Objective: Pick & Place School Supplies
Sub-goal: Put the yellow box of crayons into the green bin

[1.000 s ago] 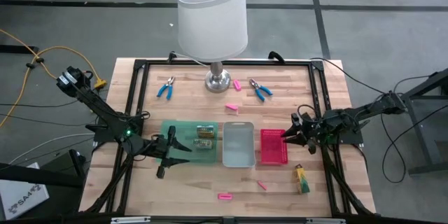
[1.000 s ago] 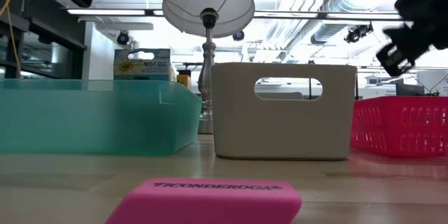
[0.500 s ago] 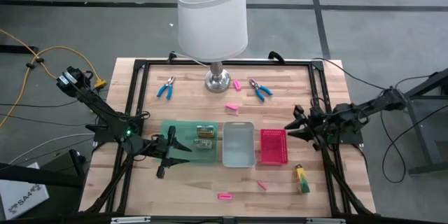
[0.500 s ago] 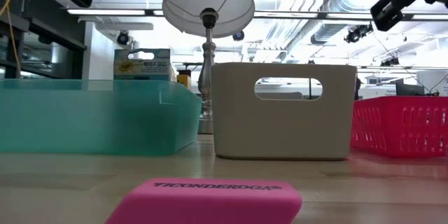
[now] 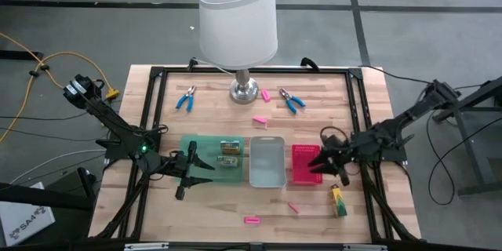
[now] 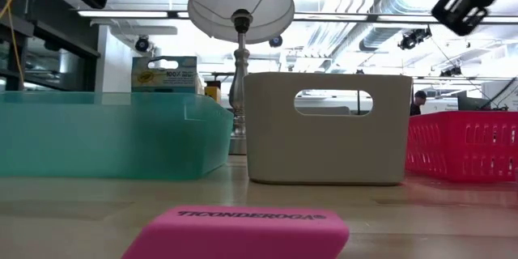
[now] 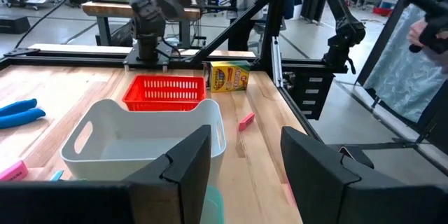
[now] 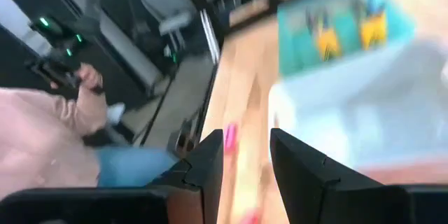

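The right tool, fingers apart and empty, is held over the pink basket. The crayon pack lies on the worktop just beside that basket; it should be approached squarely from above. The left tool, also spread, is parked over the green tray.

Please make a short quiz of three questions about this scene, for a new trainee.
1. True or false: the green tray holds two crayon packs.
2. Which gripper hangs over the pink basket? A) left B) right
3. Fill in: the third crayon pack lies on the table, beside the ____ basket.

Key: 1 true. 2 B, the right gripper; the left gripper is at the green tray. 3 pink.
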Available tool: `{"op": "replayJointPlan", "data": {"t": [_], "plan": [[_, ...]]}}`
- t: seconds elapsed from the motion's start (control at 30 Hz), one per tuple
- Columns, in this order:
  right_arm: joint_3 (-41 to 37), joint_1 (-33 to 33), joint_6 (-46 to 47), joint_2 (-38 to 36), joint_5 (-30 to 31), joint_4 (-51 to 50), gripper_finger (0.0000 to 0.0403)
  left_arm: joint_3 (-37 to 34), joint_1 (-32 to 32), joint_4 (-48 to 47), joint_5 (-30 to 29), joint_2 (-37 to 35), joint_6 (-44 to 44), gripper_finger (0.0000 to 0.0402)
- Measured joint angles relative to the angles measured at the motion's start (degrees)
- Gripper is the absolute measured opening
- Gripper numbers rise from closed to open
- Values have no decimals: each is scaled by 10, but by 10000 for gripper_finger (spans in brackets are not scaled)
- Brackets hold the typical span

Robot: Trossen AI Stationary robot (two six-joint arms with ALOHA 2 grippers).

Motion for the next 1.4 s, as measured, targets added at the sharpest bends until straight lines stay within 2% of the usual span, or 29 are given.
{"op": "replayJointPlan", "data": {"t": [0.2, 0.37, 0.7, 0.87, 1.07, 1.4], "plan": [[66, 49, 158, 74, -6, -100, 111, 0, 0, 0, 0, 0, 0, 169], [102, 74, 303, 110, -43, -146, 111, 0, 0, 0, 0, 0, 0, 169], [134, 82, 497, 120, -110, -200, 111, 0, 0, 0, 0, 0, 4, 169], [134, 86, 598, 120, -168, -295, 111, 0, 1, 0, 0, 0, 5, 169], [134, 86, 662, 120, -216, -371, 111, 0, 3, 0, 0, 0, 23, 169], [159, 83, 684, 120, -222, -379, 111, 0, 3, 0, 0, 0, 24, 169]]}}
